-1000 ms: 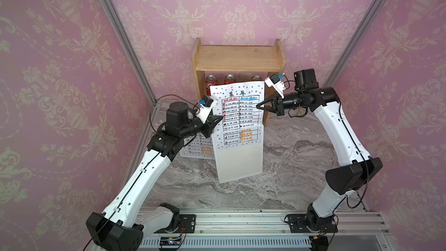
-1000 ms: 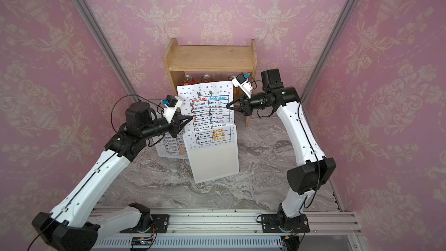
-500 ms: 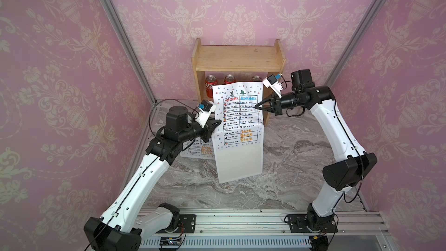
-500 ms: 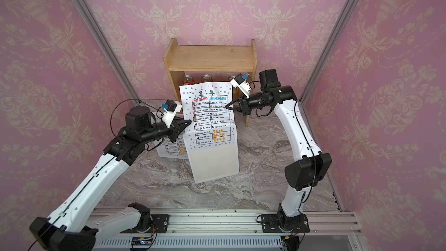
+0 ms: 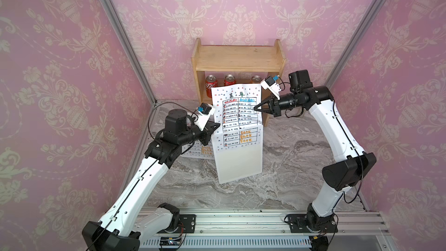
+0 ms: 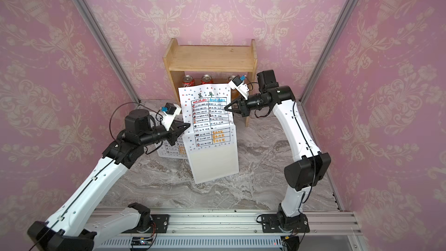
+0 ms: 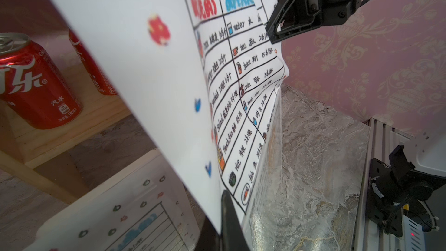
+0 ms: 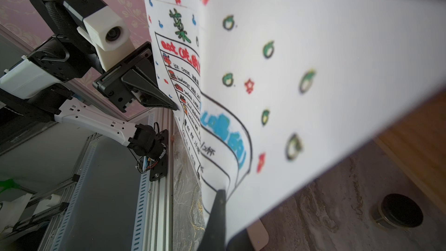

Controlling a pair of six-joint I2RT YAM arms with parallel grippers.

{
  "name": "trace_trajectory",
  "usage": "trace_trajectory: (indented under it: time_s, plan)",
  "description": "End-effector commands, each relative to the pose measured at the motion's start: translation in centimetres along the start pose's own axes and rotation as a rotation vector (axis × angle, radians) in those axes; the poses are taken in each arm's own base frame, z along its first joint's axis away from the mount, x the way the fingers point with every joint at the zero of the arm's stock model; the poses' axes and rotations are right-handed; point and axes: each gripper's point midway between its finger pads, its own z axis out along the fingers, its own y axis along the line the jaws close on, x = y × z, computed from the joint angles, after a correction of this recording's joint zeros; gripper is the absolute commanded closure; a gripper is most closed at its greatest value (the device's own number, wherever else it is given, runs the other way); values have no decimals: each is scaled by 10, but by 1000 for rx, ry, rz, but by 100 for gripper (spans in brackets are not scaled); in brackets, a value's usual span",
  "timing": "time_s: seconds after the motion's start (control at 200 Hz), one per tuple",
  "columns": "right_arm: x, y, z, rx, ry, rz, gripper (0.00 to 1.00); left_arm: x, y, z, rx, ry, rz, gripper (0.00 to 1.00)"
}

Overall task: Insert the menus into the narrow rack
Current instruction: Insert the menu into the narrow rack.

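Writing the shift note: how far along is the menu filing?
One menu finished. In hand: one menu, pinched by left gripper and right gripper, stands partway down in the rack. Left: seat it.

On menu (image 7: 169, 80): "drink", "water", "juice" (hdr + rows); red can (image 7: 36, 85): "汽水".

Before me the grey marbled tabletop (image 5: 289, 155) carries a wooden shelf (image 5: 237, 59) against the back wall, three cans (image 5: 211, 85) on its lower board; the white rack (image 5: 239, 165) stands near the middle; a flat menu (image 5: 202, 152) lies just beside it, on my left.
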Motion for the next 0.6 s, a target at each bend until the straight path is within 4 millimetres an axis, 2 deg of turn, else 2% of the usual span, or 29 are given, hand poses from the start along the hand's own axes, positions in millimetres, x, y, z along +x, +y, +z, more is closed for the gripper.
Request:
trace_trajectory:
  time_s: [0.0,0.185,0.295,0.37,0.52,0.595]
  plan:
    - [0,0,1,8,16,-13,95,15,-5,-7,12,33,-43,100]
    - [-5,5,0,-11,5,-20,90,21,-9,-7,28,31,-71,100]
    - [-5,8,2,-22,6,-23,76,23,-9,-6,32,30,-79,100]
    - [-4,11,7,-37,12,-25,74,21,-10,-5,37,20,-83,100]
    - [-3,10,17,-39,29,-35,74,9,-4,-5,3,-4,-53,68]
    - [-6,9,19,-41,31,-37,75,-4,0,-6,-12,-27,-19,63]
